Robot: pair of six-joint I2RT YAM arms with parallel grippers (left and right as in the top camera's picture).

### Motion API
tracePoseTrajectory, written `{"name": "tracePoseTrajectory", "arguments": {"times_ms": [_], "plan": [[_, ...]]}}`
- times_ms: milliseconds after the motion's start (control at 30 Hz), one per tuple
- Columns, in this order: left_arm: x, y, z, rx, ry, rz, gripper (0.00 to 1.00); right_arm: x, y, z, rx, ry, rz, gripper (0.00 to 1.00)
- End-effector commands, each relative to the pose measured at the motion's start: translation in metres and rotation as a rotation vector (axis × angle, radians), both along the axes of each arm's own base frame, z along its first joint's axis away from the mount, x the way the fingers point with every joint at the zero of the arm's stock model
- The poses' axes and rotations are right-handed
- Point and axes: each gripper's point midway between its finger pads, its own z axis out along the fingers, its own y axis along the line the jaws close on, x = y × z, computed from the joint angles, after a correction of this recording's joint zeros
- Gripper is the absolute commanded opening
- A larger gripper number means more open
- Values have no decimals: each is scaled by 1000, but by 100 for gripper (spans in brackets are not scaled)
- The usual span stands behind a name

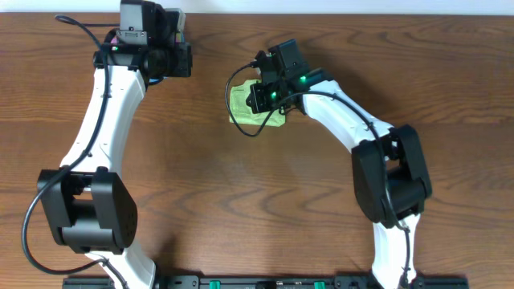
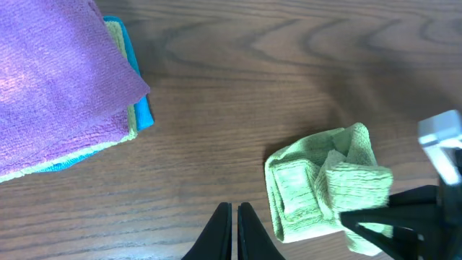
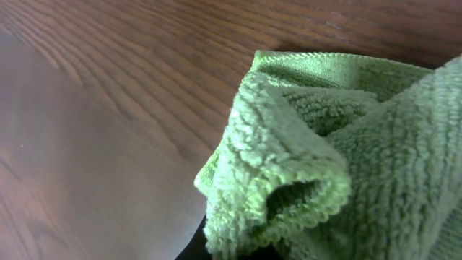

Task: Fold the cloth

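Note:
A small green cloth (image 1: 240, 109) lies folded into a thick bundle on the wooden table (image 1: 241, 193), at the back centre. My right gripper (image 1: 261, 98) is down on its right part and pinches a raised flap. The left wrist view shows the cloth (image 2: 303, 189) with the right gripper's black fingers (image 2: 364, 222) on its lower right corner. In the right wrist view the cloth (image 3: 346, 144) fills the right part of the frame and covers the jaws (image 3: 238, 249). My left gripper (image 2: 235, 220) is shut and empty, hovering left of the cloth (image 1: 181, 58).
A stack of folded cloths, purple on top of yellow and blue (image 2: 58, 87), lies at the back left, mostly hidden under my left wrist in the overhead view. Bare wood lies between the stack and the green cloth.

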Motion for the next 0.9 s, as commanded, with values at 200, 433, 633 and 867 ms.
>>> {"name": "tracePoseTrajectory", "arguments": {"times_ms": [200,433,633,867], "plan": [[-1,-1,23,-15,-48,-22,6,-2,24,-13,19,13,6,2],[-2,-1,22,-11,-42,-28,6,8,29,-7,44,-26,-15,2],[-5,-1,20,-10,-27,-28,6,9,31,-9,52,-22,-27,2],[-5,-1,20,-11,-28,-29,6,8,32,-31,44,19,-44,2]]}}
